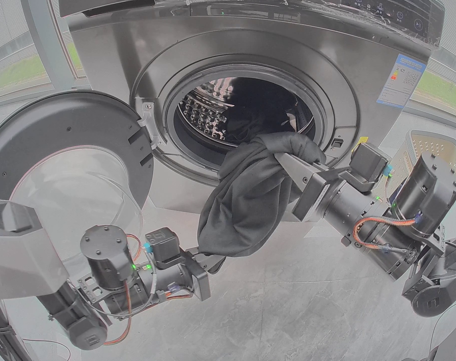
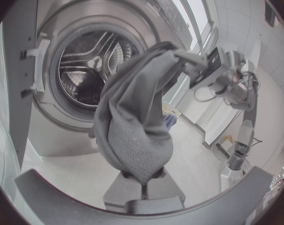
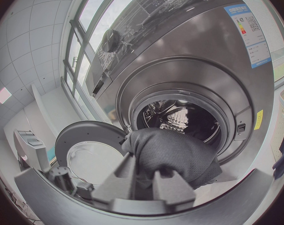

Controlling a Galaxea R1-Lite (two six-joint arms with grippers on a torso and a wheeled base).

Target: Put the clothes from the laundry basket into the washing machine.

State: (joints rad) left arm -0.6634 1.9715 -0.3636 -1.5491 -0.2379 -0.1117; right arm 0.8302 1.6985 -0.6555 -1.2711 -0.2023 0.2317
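Note:
A dark grey garment (image 1: 248, 196) hangs stretched in front of the washing machine's open drum (image 1: 203, 111). My right gripper (image 1: 288, 159) is shut on its upper end, just at the lower right of the drum mouth. In the right wrist view the cloth (image 3: 176, 153) bunches over the right gripper (image 3: 145, 175). My left gripper (image 1: 213, 262) is lower, shut on the garment's bottom end. The left wrist view has the cloth (image 2: 135, 116) rising from the left gripper (image 2: 143, 178) up to the right gripper (image 2: 185, 58). More dark clothing (image 1: 260, 104) lies inside the drum.
The round machine door (image 1: 62, 141) stands swung open on the left, close to my left arm. The perforated laundry basket (image 1: 433, 151) sits to the right of the machine, with blue cloth (image 3: 282, 160) in it. Bare grey floor (image 1: 298, 307) lies in front.

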